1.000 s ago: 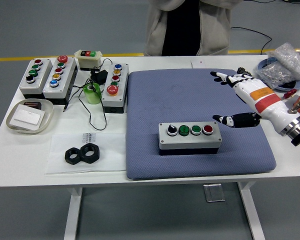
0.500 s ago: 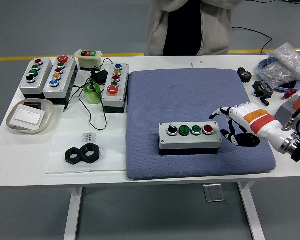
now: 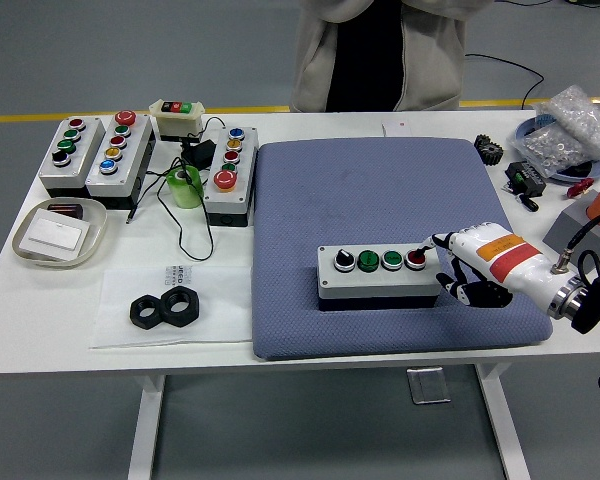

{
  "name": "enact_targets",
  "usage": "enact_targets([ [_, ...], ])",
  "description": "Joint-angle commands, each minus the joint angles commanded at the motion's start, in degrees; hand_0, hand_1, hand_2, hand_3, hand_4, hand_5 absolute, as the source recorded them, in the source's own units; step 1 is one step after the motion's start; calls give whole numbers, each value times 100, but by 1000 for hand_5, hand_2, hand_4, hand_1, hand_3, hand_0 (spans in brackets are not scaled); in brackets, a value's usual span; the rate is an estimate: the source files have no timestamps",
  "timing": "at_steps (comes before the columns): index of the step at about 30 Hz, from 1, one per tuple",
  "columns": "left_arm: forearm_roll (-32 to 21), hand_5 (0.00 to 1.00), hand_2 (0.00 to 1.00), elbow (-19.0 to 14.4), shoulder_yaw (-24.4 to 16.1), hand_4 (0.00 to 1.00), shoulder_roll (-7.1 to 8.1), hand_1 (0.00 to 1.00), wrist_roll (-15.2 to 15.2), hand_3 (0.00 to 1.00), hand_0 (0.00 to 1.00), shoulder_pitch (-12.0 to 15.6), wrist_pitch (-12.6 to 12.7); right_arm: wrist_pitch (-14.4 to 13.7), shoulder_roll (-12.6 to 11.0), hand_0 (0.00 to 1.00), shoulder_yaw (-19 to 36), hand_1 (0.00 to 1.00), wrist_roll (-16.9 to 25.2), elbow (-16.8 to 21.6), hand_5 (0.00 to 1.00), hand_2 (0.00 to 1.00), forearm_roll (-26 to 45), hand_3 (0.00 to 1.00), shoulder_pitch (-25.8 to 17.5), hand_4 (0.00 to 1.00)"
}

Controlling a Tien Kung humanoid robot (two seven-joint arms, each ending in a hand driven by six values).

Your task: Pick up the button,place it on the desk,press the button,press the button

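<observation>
A grey button box [image 3: 379,273] lies on the blue-grey mat [image 3: 390,210], carrying a black knob, two green buttons and a red button [image 3: 416,258] at its right end. My right hand [image 3: 458,268], white with black fingers, rests against the box's right end. Its extended fingertip [image 3: 427,247] reaches the red button, while the other fingers curl below beside the box. The hand holds nothing. My left arm is out of view.
Three more button boxes [image 3: 110,148] and a small switch box [image 3: 177,117] stand at the back left, with a green tape roll [image 3: 185,186], a tray [image 3: 60,232] and two black nuts [image 3: 165,309]. Bagged parts [image 3: 570,130] lie far right. A person [image 3: 380,50] stands behind the table.
My right hand has dropped from above the mat's right side, moved left and down, and curled in against the box's right end at the red button.
</observation>
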Motion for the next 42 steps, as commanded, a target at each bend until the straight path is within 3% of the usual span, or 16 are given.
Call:
enact_targets([
  [17,-17,998,851,-4,11,621,-1,827,-4,823,735,-4,1,124,48,275,-199,70,-107,-167,2,190,-69,691,67,511],
  [28,39,998,851,-5,-27,621,0,826,13,823,735,9,1,-293,35,275,99,70,-49,327,2,190,-8,702,61,507],
  [42,87,998,851,-9,-47,621,-2,826,26,824,735,21,8,-231,304,266,-303,64,-157,99,2,183,-111,701,252,506],
])
